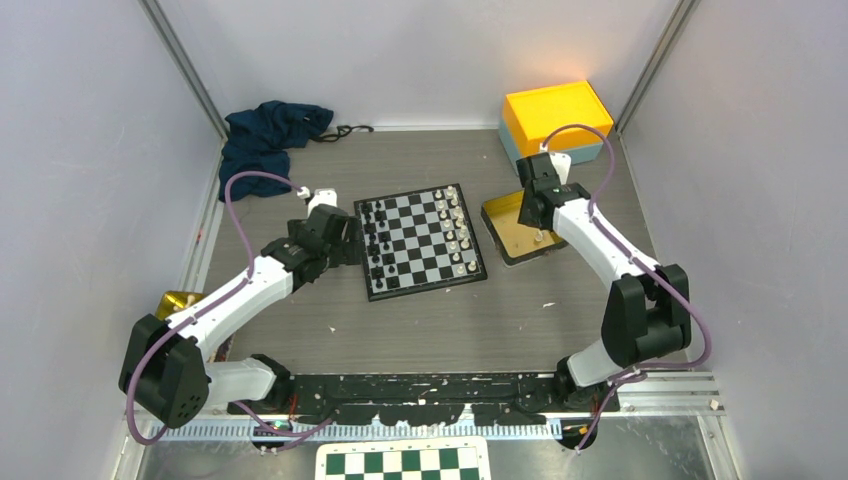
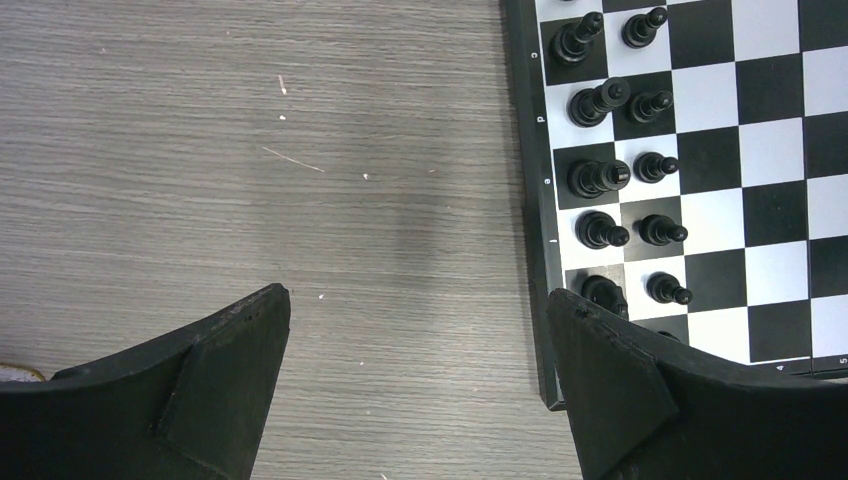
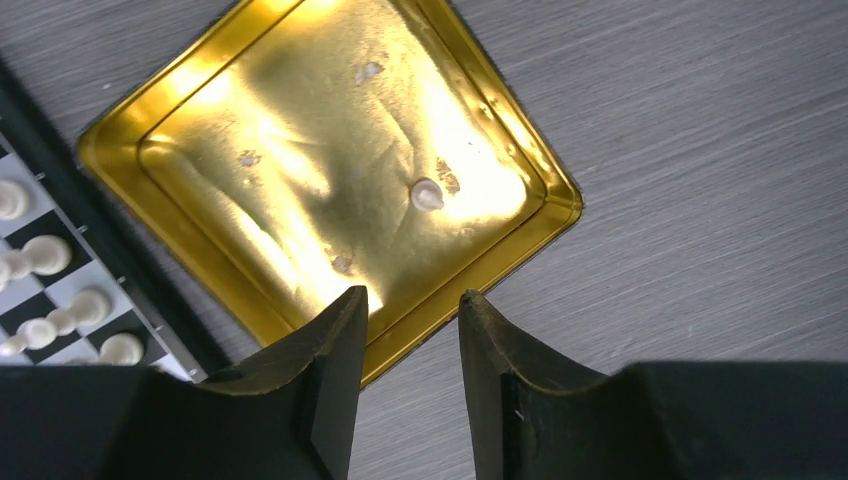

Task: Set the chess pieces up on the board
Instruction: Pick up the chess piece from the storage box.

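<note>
white piece (image 3: 427,194) dead ahead of right gripper (image 3: 412,297)
gripper empty, slightly parted; piece sits in tray (image 3: 300,130), just beyond.

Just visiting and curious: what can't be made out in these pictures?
- Top view: chess pieces on the board are too small to tell kinds.
- Top view: gold object mostly hidden behind the left arm.
- Left wrist: board cut off by the right edge.
- Right wrist: lone white piece in the gold tray, seen from above, kind unclear.
</note>
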Controlling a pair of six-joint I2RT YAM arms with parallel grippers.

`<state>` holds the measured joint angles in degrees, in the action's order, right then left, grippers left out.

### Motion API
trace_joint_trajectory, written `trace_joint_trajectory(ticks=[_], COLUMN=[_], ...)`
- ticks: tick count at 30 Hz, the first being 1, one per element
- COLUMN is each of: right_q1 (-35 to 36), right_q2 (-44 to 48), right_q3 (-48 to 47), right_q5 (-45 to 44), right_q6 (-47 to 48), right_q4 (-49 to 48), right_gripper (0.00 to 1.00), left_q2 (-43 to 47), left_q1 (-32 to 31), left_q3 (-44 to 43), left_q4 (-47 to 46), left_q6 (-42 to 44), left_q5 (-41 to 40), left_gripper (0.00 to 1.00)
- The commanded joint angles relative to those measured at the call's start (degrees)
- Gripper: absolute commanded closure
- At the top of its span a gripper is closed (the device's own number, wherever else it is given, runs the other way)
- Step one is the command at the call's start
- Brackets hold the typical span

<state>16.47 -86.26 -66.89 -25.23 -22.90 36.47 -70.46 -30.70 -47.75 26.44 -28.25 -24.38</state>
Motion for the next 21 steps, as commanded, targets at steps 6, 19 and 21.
trace_joint_trajectory(ticks=[6, 19, 21], right_q1=[-5.5, -9.7, -9.8], right_q2=[-6.0, -13.8, -14.6], right_q3=[0.5, -2.6, -2.9], right_q5=[4.2, 9.2, 9.2], right_q6=[-0.6, 1.0, 1.1], right_q4=[-5.7, -8.3, -8.5], right_gripper=[0.55, 0.52, 0.52], left_q2=[1.6, 0.8, 0.8], left_q1=[-0.3, -0.3, -0.3], left_q3=[-0.6, -0.9, -0.9], left_q4=[-1.2, -1.0, -1.0], left_q6=[-0.5, -0.1, -0.1], left_q5=[-0.4, -0.7, -0.7], left_gripper=[0.00, 0.00, 0.00])
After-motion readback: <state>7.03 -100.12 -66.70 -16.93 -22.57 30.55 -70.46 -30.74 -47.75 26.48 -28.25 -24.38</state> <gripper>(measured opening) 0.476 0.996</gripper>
